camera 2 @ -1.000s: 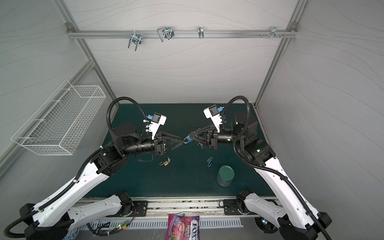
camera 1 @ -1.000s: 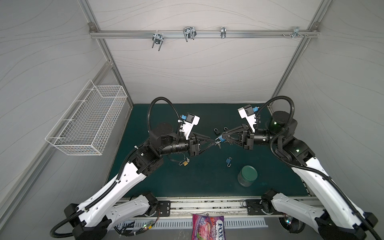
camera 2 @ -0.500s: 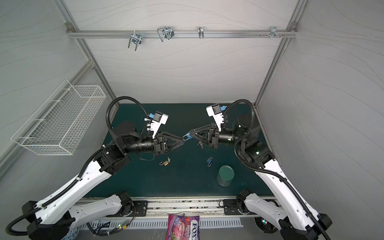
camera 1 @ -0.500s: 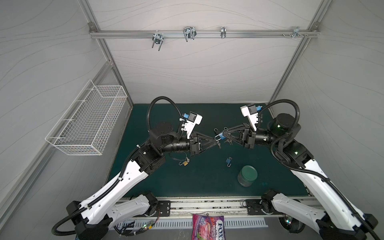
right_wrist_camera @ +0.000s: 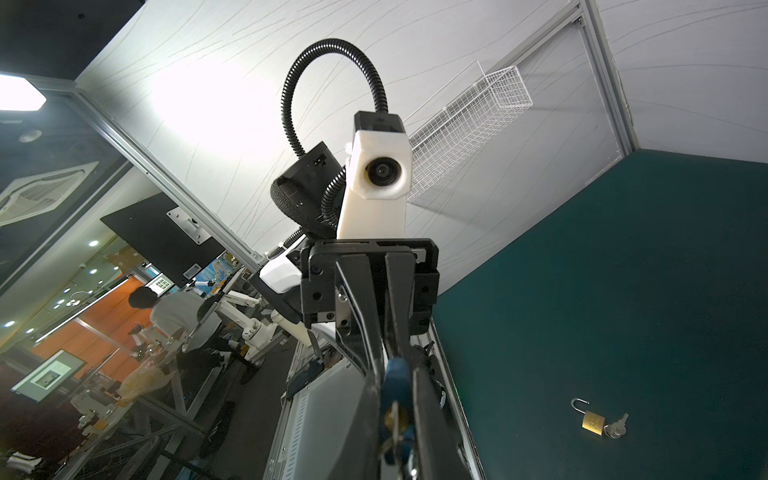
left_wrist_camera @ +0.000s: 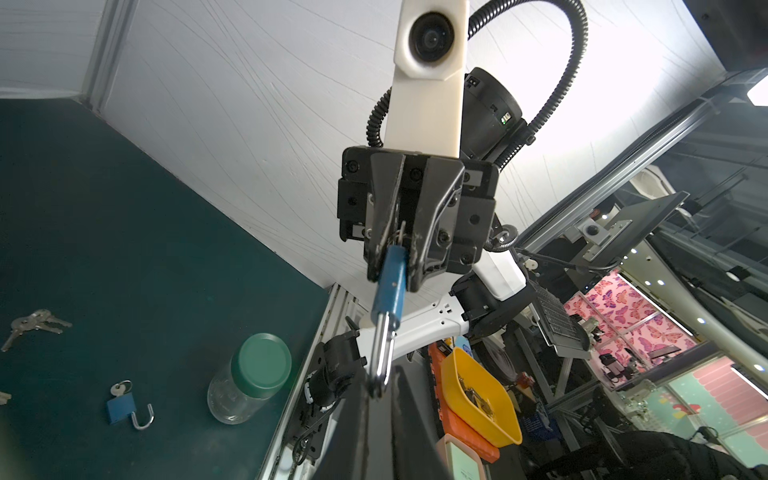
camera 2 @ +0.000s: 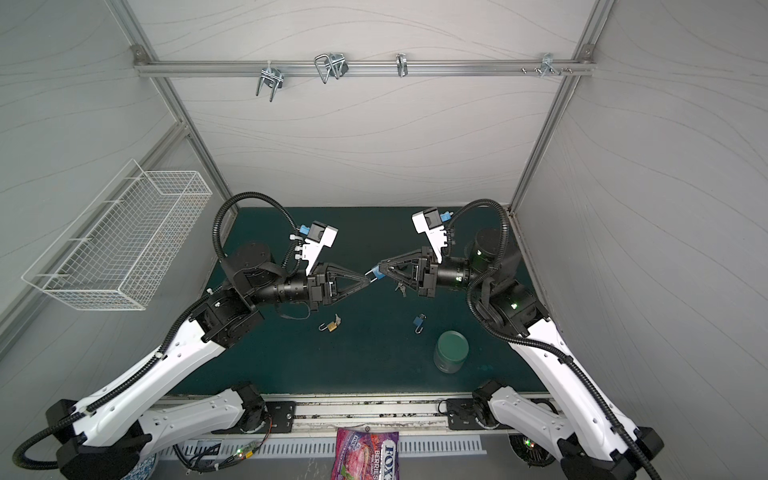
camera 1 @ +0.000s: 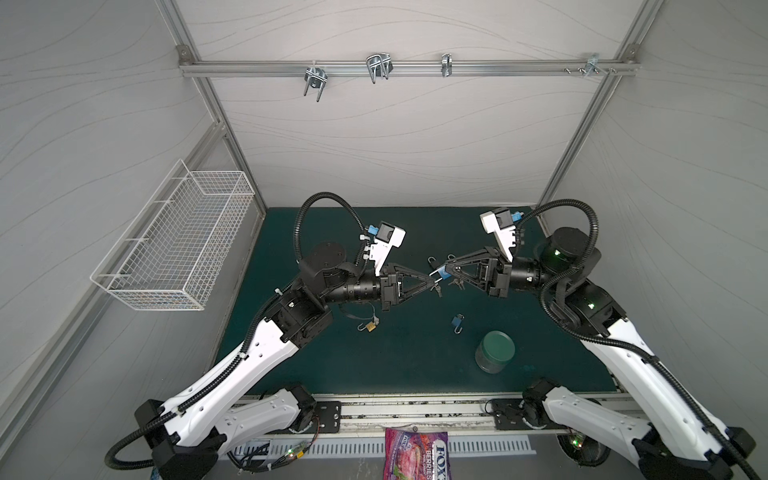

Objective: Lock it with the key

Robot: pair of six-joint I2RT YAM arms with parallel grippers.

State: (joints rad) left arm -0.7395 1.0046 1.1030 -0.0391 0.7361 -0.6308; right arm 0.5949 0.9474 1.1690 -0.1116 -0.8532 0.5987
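Now that the left gripper (camera 1: 429, 281), spread wide a second ago, has closed, we find its fingertips pinching the free end of the silver shackle of the small blue padlock (left_wrist_camera: 388, 286). The right gripper (camera 1: 444, 272) clamps that padlock by its body above the middle of the dark green mat (camera 1: 374, 357). We judge both ends secured, so the shackle can be pressed home. A key (right_wrist_camera: 394, 417) appears seated in the padlock's base, though blurred. Containers: the clear glass jar with a green lid (camera 1: 494, 353), at five o'clock on the mat, shows nothing inside. The white wire basket (camera 1: 174, 241), on the wall at nine o'clock, likewise shows no contents.
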